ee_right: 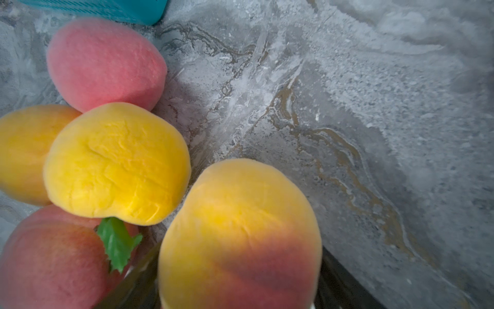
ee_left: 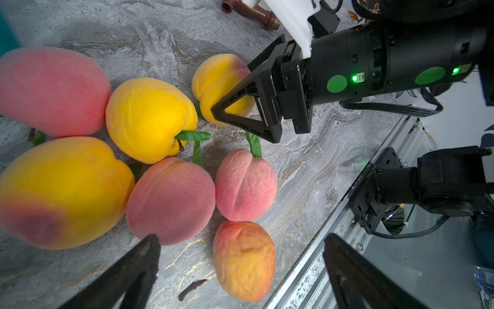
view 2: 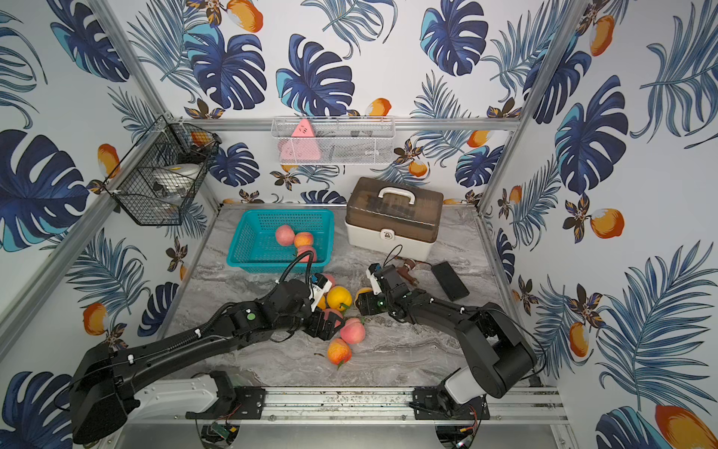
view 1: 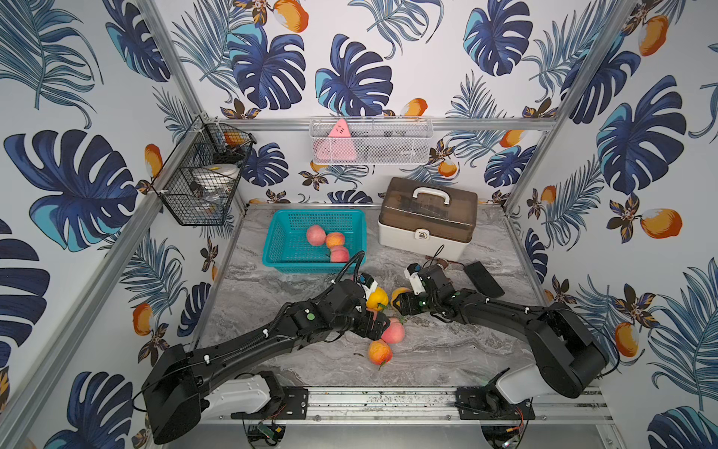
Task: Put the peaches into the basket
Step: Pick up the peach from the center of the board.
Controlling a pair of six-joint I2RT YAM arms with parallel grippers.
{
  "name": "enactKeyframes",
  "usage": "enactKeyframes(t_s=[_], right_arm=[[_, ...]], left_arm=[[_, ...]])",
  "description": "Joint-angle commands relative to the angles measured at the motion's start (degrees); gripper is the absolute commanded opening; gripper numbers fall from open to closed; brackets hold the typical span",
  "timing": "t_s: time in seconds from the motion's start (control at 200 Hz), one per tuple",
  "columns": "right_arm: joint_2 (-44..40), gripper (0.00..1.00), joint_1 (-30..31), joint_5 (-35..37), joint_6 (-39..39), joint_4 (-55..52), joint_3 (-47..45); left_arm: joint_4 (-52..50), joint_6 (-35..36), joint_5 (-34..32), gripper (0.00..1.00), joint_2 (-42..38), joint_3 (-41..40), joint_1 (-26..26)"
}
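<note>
The yellow-orange peach [ee_left: 213, 77] lies on the marble tabletop [view 1: 447, 350] at the edge of the loose cluster. It sits between the part-open jaws of the right gripper [ee_left: 235, 88], though I cannot tell if they pinch it. The teal basket [view 1: 272, 241] sits farther back and leftward. The left gripper [ee_left: 242, 247] hangs wide open and empty over a pink peach [ee_left: 171, 200].

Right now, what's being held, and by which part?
Left fingers open, empty. Right fingers flank a yellow-orange peach at its sides; a firm hold cannot be told.
</note>
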Motion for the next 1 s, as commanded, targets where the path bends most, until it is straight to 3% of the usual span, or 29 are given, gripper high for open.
enactKeyframes(t_s=[0.0, 0.185, 0.395, 0.621, 0.996], right_arm=[[-0.31, 0.77, -0.10, 0.12, -0.81, 0.69, -0.32], [-3.55, 0.76, -0.12, 1.08, -3.36, 0.62, -1.96], [-13.18, 0.74, -0.16, 4.16, -7.75, -1.62, -4.13], [-22.78, 0.74, -0.04, 2.15, -11.79, -3.15, -5.65], [-32.29, 0.74, 2.96, 0.03, -14.55, -2.82, -7.83]], left_arm=[[1.21, -1.18, -0.26, 0.99, -0.21, -0.11, -0.03], [0.93, -1.26, 0.09, 0.99, 0.15, 0.59, -0.02], [0.16, -1.00, 0.65, 0.99, 0.41, 1.44, -0.01], [1.42, -2.43, 3.19, 0.99, 0.11, 3.08, 0.06], [14.32, -11.41, 16.43, 0.98, 1.13, 1.40, 6.93]])
